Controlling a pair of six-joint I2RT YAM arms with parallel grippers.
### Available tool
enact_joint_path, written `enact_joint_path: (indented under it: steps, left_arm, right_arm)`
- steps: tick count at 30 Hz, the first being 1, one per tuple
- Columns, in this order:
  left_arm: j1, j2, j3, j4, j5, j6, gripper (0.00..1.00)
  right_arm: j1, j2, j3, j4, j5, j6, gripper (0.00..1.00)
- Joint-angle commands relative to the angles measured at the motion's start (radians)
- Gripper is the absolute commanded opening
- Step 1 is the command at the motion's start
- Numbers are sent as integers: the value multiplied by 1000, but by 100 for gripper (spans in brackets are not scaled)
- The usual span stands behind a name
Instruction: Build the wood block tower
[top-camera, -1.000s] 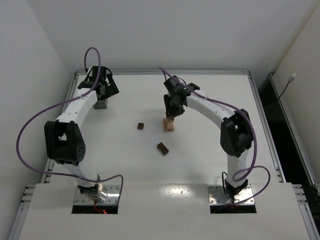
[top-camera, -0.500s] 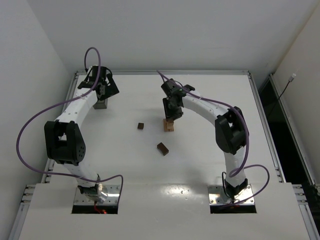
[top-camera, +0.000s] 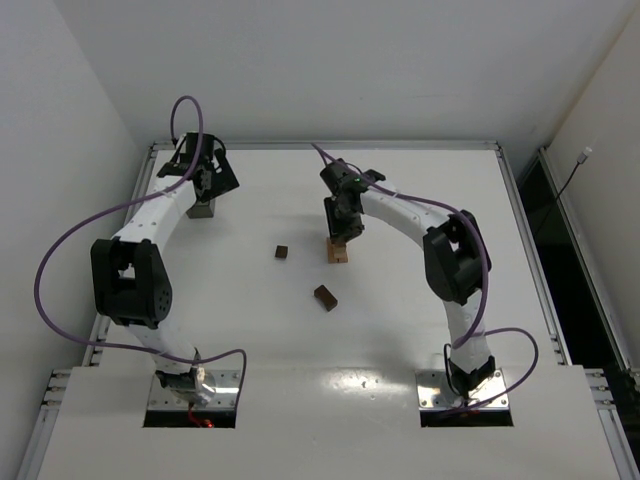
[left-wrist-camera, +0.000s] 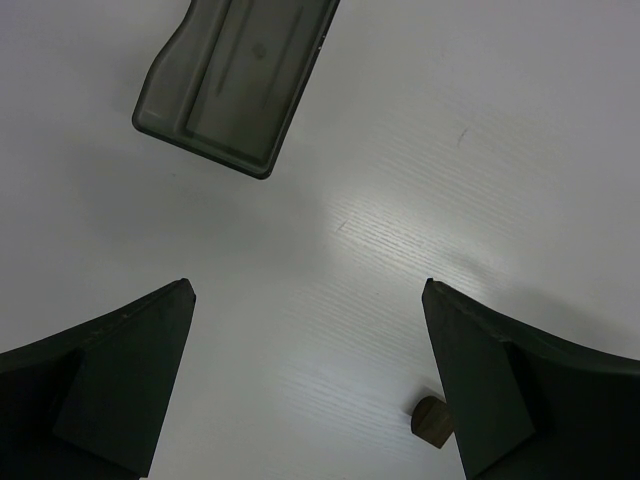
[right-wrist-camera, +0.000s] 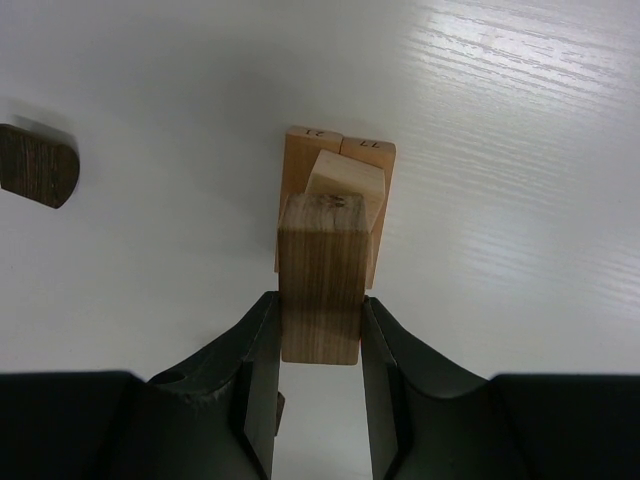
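Got the right gripper clamped on a brown block, held upright right over the tower near the middle of the table. Probably lined up that way to land square on the pale top piece; can't tell if touching yet. Got the left gripper out at 10 o'clock, jaws wide apart above the grey box, presumably keeping clear. Plenty of bare room round the stack: dark block at its 9 o'clock, second dark block around 6, both well apart. Nowhere near any table edge.
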Motion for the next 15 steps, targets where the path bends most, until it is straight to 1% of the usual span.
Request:
enact_joint_path:
  steps: [1, 2, 3, 4, 7, 9, 10, 13, 14, 15]
  left_arm:
    - [5, -4, 28, 19, 0, -2, 96]
    - [5, 5, 28, 19, 0, -2, 96]
    - [5, 5, 28, 19, 9, -2, 96]
    - [5, 5, 28, 19, 9, -2, 96]
    - [5, 5, 28, 19, 9, -2, 96]
    - [5, 5, 28, 19, 9, -2, 96]
    - [5, 5, 28, 19, 9, 7, 96]
    - [5, 5, 28, 19, 9, 7, 96]
    - [5, 5, 28, 19, 9, 7, 96]
    - [5, 5, 28, 19, 9, 7, 96]
  right_arm:
    - [-2, 6, 48, 1, -1, 17, 12]
    - [-2, 6, 48, 1, -10, 17, 16]
    - [-2, 6, 39, 1, -10, 17, 28]
    - [-2, 6, 39, 1, -19, 6, 34]
    - [-2, 6, 39, 1, -10, 6, 42]
    - [-2, 6, 39, 1, -10, 6, 56]
    - [-2, 6, 28, 10, -10, -7, 59]
    - [7, -43, 5, 10, 22, -43, 61]
    - [7, -66, -21, 25, 60, -43, 61]
    - [7, -127, -44, 40, 60, -63, 61]
